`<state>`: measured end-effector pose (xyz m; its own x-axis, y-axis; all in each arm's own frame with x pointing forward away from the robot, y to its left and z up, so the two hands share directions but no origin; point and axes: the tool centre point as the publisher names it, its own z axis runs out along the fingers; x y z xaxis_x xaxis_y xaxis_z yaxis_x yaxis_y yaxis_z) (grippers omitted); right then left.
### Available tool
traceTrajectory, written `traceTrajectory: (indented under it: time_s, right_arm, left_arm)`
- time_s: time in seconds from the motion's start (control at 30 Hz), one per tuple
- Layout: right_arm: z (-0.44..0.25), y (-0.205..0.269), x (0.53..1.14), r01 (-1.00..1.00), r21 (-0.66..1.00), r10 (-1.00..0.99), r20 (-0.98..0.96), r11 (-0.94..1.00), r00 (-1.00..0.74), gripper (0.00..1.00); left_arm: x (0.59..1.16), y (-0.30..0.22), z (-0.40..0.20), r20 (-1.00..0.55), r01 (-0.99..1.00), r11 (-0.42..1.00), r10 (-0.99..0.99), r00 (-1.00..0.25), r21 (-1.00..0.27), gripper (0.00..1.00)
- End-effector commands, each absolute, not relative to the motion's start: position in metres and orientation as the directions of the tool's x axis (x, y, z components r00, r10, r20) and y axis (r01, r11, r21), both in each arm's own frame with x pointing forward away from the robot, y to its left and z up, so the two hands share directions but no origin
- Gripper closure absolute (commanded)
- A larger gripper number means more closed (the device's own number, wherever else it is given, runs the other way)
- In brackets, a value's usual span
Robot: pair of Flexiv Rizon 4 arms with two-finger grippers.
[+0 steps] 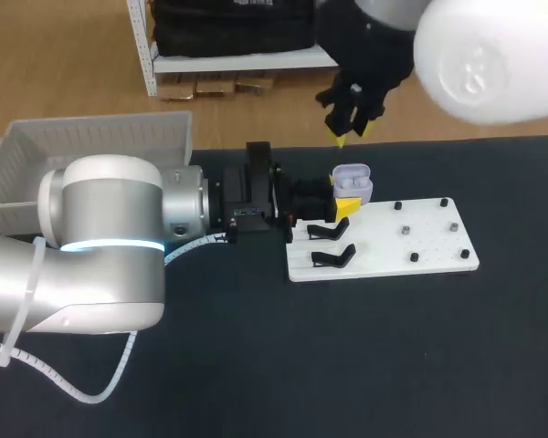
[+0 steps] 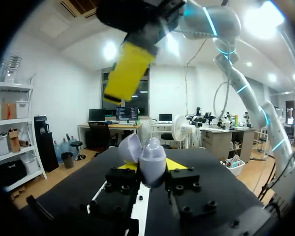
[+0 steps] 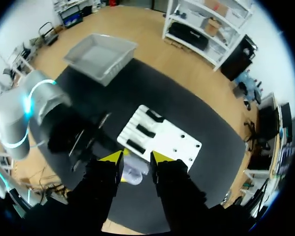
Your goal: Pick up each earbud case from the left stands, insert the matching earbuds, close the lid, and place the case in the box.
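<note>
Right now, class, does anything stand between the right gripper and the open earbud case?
Nothing visible does. The right gripper hangs open above the earbud case, which the left gripper grips from both sides; only air lies between them.

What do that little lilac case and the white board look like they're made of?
The case looks like smooth moulded plastic: pale lilac, with a soft sheen on its rounded lid. The board looks like rigid matt white plastic, perhaps painted sheet; its flat, even face leaves that open.
</note>
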<state>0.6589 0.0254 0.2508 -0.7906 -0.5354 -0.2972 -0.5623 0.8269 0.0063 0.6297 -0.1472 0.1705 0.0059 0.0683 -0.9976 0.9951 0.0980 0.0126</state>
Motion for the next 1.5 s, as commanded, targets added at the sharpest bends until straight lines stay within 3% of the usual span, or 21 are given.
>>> traceTrajectory:
  time_s: [0.03, 0.43, 1.0, 1.07, 1.1, 1.13, 1.17, 1.5]
  right_arm:
    - [0.230, 0.025, 0.673, -0.528, -0.001, -0.503, -0.299, 0.850, -0.811, 0.64]
    - [0.196, 0.008, 0.669, -0.467, 0.014, -0.451, -0.237, 0.884, -0.860, 0.65]
    - [0.224, -0.017, 0.652, -0.391, 0.096, -0.344, -0.319, 0.915, -0.883, 0.63]
    - [0.230, -0.025, 0.650, -0.372, 0.117, -0.317, -0.333, 0.921, -0.888, 0.55]
    - [0.230, -0.031, 0.647, -0.371, 0.120, -0.314, -0.338, 0.921, -0.887, 0.45]
    - [0.229, -0.035, 0.644, -0.369, 0.124, -0.308, -0.350, 0.921, -0.885, 0.19]
    - [0.228, -0.038, 0.641, -0.369, 0.131, -0.304, -0.355, 0.920, -0.884, 0.00]
    - [0.222, -0.051, 0.624, -0.353, 0.202, -0.255, -0.391, 0.913, -0.884, 0.00]
  left_arm:
    - [0.627, -0.148, 0.169, -0.998, 0.994, 0.109, 0.062, 0.010, 0.017, 1.00]
    - [0.627, -0.148, 0.169, -0.998, 0.994, 0.109, 0.062, 0.010, 0.017, 1.00]
    - [0.627, -0.148, 0.169, -0.998, 0.994, 0.109, 0.062, 0.010, 0.017, 1.00]
    - [0.627, -0.148, 0.169, -0.998, 0.994, 0.109, 0.062, 0.010, 0.017, 1.00]
    - [0.627, -0.148, 0.169, -0.998, 0.994, 0.109, 0.062, 0.010, 0.017, 1.00]
    - [0.627, -0.148, 0.169, -0.998, 0.994, 0.109, 0.062, 0.010, 0.017, 1.00]
    - [0.629, -0.143, 0.173, -0.998, 0.994, 0.108, 0.056, 0.016, 0.022, 1.00]
    - [0.660, -0.066, 0.201, -0.992, 0.976, 0.184, 0.052, 0.113, 0.120, 1.00]
